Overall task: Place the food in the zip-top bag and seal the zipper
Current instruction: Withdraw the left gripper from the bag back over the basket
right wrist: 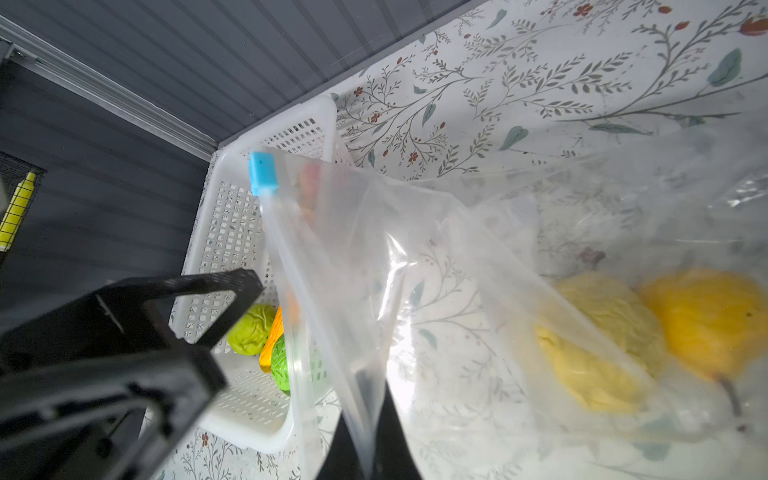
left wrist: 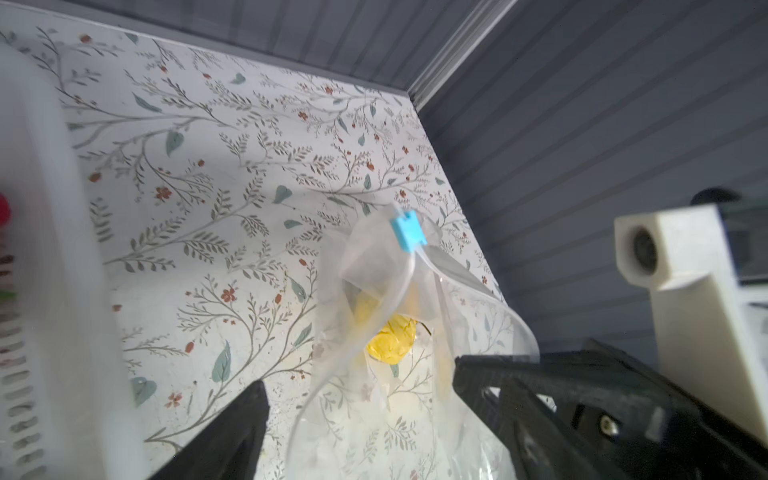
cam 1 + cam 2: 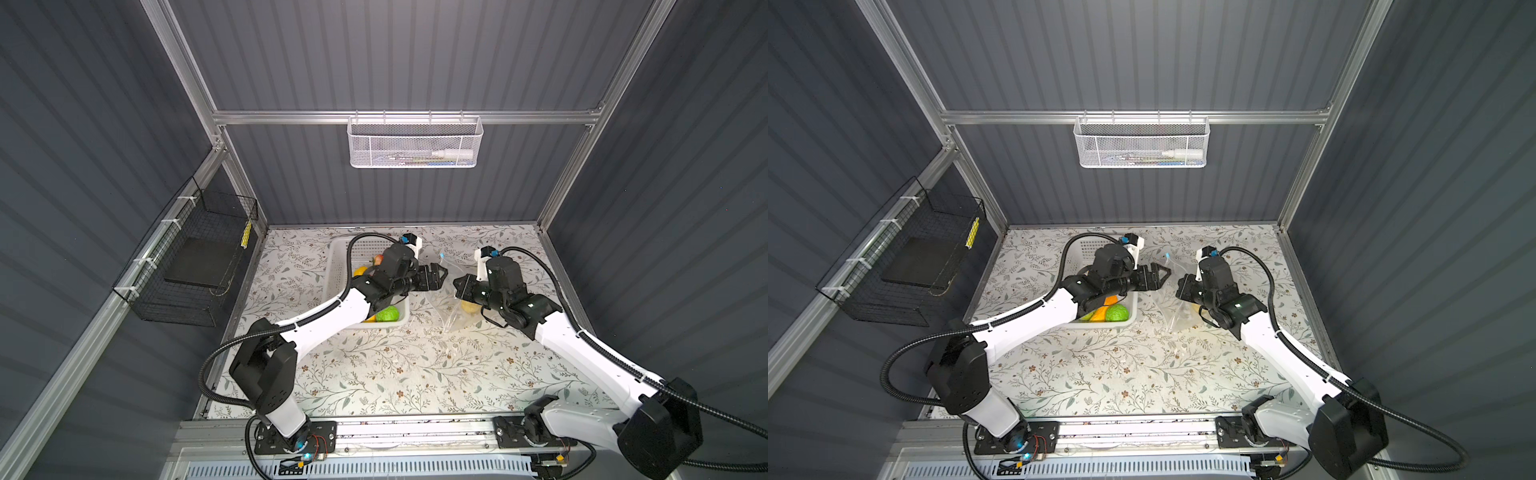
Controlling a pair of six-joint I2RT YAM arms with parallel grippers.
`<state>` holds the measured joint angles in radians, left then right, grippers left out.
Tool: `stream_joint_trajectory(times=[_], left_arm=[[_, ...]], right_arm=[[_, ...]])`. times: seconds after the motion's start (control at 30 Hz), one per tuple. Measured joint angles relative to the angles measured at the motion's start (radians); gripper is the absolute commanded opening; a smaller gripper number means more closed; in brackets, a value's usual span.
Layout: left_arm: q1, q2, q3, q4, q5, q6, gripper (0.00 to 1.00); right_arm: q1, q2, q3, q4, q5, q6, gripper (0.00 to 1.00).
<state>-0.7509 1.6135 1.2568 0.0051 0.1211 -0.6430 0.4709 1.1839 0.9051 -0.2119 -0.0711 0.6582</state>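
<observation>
The clear zip-top bag [image 3: 446, 309] lies right of the white basket [image 3: 336, 257], its mouth lifted. The blue slider of the zipper [image 3: 441, 254] sits at the mouth's far end [image 1: 262, 172]. My right gripper [image 1: 370, 449] is shut on the bag's mouth edge [image 3: 457, 286]. My left gripper [image 2: 359, 378] is open at the mouth [image 3: 441, 276], bag film between its fingers, nothing held. Two yellow pieces of food [image 1: 598, 340] lie inside the bag. A round green fruit [image 3: 387, 313] and more food stay in the basket, partly hidden under my left arm.
A white mesh basket [image 3: 413, 143] hangs on the back wall and a black wire basket [image 3: 195, 266] on the left wall. The floral table [image 3: 395, 365] stretches toward the front. The two grippers are close together over the bag.
</observation>
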Motion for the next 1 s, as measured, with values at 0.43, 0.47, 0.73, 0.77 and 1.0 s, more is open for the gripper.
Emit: stream_joint_trajectory(times=[0.43, 0.47, 0.73, 0.77, 1.0], left_arm=[[0.167, -0.199, -0.129, -0.015, -0.079, 0.046, 1.0], [0.176, -0.215, -0.135, -0.023, -0.088, 0.051, 1.0], [0.362, -0.263, -0.207, -0.09, -0.097, 0.048, 1.0], [0.385, -0.266, -0.225, -0.096, -0.093, 0.043, 1.0], [0.438, -0.271, -0.287, -0.179, -0.089, 0.044, 0.99]], right_arm=[[-0.014, -0.009, -0.017, -0.002, 0.007, -0.026, 0.0], [-0.014, -0.009, -0.017, -0.003, 0.007, -0.032, 0.0], [-0.014, -0.018, -0.017, -0.005, 0.002, -0.084, 0.04], [-0.014, -0.018, -0.017, -0.005, -0.002, -0.088, 0.03], [-0.015, -0.007, -0.017, -0.005, -0.04, -0.118, 0.0]])
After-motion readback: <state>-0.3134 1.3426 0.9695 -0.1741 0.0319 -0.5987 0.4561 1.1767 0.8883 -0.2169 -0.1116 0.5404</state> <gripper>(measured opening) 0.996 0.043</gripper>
